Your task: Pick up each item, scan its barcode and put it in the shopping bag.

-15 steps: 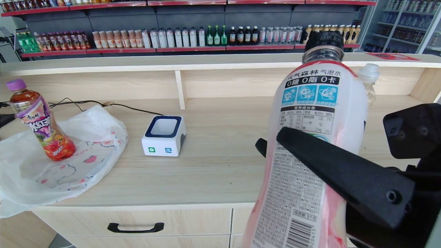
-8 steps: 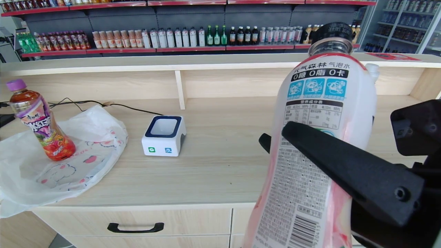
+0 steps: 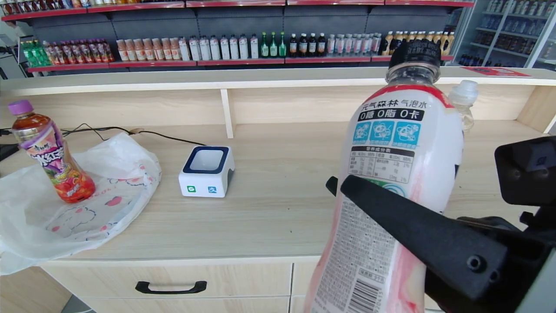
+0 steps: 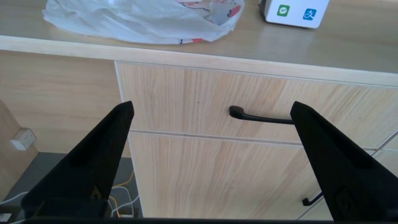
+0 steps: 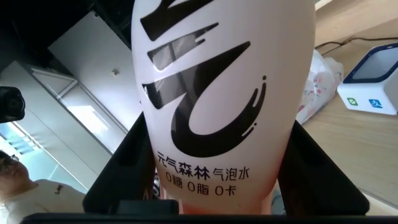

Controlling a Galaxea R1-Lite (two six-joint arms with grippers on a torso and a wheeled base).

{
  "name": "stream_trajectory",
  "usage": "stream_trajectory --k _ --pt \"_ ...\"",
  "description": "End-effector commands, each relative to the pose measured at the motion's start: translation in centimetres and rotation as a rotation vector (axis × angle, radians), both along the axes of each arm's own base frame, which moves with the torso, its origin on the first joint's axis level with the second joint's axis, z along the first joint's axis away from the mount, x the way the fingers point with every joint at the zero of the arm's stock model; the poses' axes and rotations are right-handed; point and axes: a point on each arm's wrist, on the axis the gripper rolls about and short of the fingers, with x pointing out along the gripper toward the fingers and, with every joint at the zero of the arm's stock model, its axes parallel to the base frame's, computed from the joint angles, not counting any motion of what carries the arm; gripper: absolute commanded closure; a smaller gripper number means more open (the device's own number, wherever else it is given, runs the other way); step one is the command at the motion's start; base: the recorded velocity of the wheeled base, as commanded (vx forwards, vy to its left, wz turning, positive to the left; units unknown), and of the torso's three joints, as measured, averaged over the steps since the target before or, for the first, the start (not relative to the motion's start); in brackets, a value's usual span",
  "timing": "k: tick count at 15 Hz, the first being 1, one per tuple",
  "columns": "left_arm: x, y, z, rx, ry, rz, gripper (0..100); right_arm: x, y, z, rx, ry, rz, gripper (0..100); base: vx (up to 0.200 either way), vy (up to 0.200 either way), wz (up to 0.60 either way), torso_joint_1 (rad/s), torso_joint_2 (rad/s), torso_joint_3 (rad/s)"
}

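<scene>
My right gripper (image 3: 339, 184) is shut on a large white and pink bottle (image 3: 391, 143) with a black cap, held high over the counter's right front, close to the head camera. The barcode (image 3: 363, 297) near its base faces that camera. In the right wrist view the bottle (image 5: 217, 93) stands between the fingers (image 5: 124, 168). The white and blue scanner (image 3: 206, 171) sits mid-counter. A white shopping bag (image 3: 78, 208) lies flat at the left, and a purple-capped red tea bottle (image 3: 54, 152) stands on it. My left gripper (image 4: 211, 109) hangs open below the counter edge, facing the drawers.
A clear bottle with a white cap (image 3: 464, 100) stands at the back right behind the held one. A black cable (image 3: 130, 130) runs from behind the bag toward the scanner. A raised shelf (image 3: 226, 87) backs the counter. A drawer handle (image 4: 261, 116) lies ahead of the left gripper.
The held bottle rose and drifted right, then came back down and left to about where it began. The other things stayed put.
</scene>
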Motion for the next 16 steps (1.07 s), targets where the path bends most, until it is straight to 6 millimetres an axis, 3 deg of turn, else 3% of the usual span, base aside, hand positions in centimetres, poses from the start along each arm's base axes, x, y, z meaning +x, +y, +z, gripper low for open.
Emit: stream_trajectory --k 1,4,8,10,12,15,16 --pt "0.0 0.0 0.0 0.0 0.001 0.001 0 0.1 0.1 -0.9 -0.047 -0.007 -0.015 100 0.0 0.0 0.0 0.0 0.0 0.0" --pt "0.0 0.0 0.0 0.0 0.001 0.0 0 1.3 -1.0 -1.9 -0.111 -0.032 -0.104 100 0.0 0.0 0.0 0.0 0.0 0.0" --pt "0.0 0.0 0.0 0.0 0.0 0.001 0 1.7 -0.6 -3.7 -0.261 -0.135 -0.175 100 0.0 0.0 0.0 0.0 0.0 0.0" --pt "0.0 0.0 0.0 0.0 0.0 0.0 0 2.6 -0.3 -6.3 -0.44 -0.164 -0.316 100 0.0 0.0 0.0 0.0 0.0 0.0" --pt "0.0 0.0 0.0 0.0 0.001 0.001 0 4.6 -1.2 -7.6 -0.563 -0.17 -0.517 100 0.0 0.0 0.0 0.0 0.0 0.0" --pt "0.0 0.0 0.0 0.0 0.0 0.001 0 7.0 -3.0 -6.9 -0.613 -0.223 -0.677 100 0.0 0.0 0.0 0.0 0.0 0.0" --pt "0.0 0.0 0.0 0.0 0.001 0.0 0 8.3 -3.4 -5.4 -0.583 -0.265 -0.765 100 0.0 0.0 0.0 0.0 0.0 0.0"
